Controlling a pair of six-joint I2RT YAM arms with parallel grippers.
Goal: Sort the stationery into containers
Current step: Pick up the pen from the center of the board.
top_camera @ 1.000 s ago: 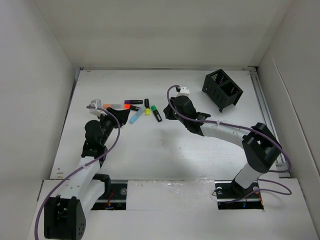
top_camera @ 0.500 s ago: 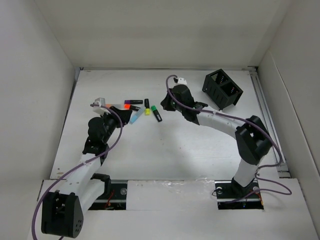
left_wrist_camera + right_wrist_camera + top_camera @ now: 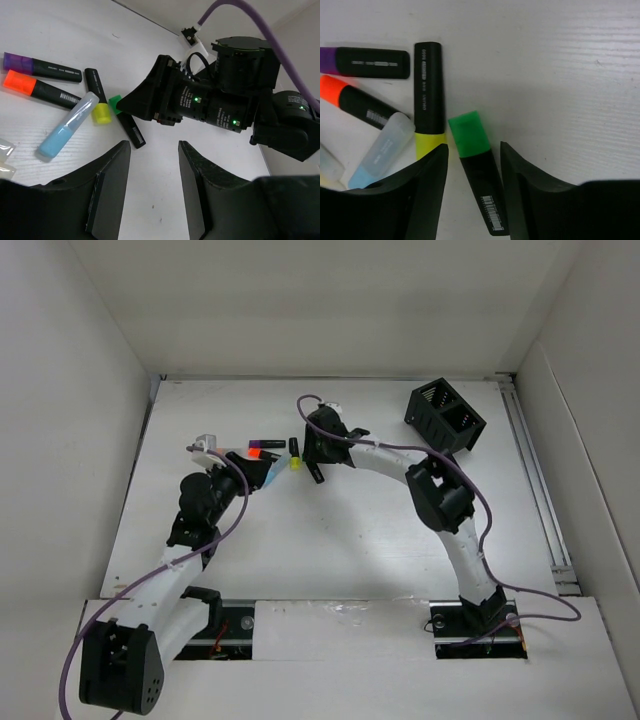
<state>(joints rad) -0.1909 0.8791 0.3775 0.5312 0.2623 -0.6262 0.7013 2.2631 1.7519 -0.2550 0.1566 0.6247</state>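
Swinging left from mid-table, the right arm has brought the right gripper (image 3: 312, 447) over the cluster of markers, and its jaws, pinched together a second ago, now stand apart. In the wrist view they straddle the black marker with the green cap (image 3: 481, 182), which lies flat with a gap on either side, so nothing is gripped yet. The left gripper (image 3: 152, 150) hovers close by, parted and empty.

The step in hand looks like picking the green one. Next it calls for a descent, a close across the body, then a carry to the black slotted two-compartment box (image 3: 447, 408), well apart at the far right (its contents are too small to tell).

Just beside lie the yellow-capped marker (image 3: 427, 95), purple-capped marker (image 3: 370, 62), orange-capped marker (image 3: 362, 105) and light blue marker (image 3: 380, 150).

All rest on a white table (image 3: 330, 540) with faint grain, boxed in by plain white walls (image 3: 80, 390).
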